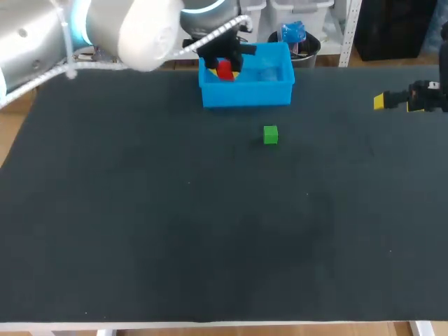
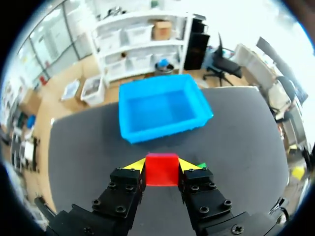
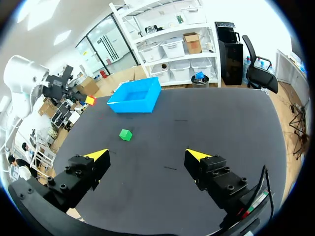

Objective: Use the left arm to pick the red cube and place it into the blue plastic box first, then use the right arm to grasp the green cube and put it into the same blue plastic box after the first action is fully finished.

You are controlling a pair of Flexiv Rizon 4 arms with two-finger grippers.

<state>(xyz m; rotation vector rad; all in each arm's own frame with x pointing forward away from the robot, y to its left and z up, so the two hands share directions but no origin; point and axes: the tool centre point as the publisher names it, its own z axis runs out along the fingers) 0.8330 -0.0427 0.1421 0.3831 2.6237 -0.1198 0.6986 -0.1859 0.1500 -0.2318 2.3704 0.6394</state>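
Observation:
My left gripper [image 1: 224,73] is shut on the red cube [image 1: 225,68] and holds it in the air at the blue plastic box [image 1: 245,94], overlapping the box's left part in the head view. In the left wrist view the red cube [image 2: 161,172] is clamped between the yellow tips of the left gripper [image 2: 162,166], and the box [image 2: 162,129] lies ahead with nothing inside. The green cube [image 1: 271,135] rests on the mat in front of the box. At the table's right edge my right gripper [image 1: 392,101] stands open, with the green cube [image 3: 126,134] well to the left of it.
The table [image 1: 210,231] has a dark mat; the box stands at its far edge. In the right wrist view the right gripper [image 3: 147,155] hovers above the mat, with the blue box [image 3: 133,105] beyond the green cube.

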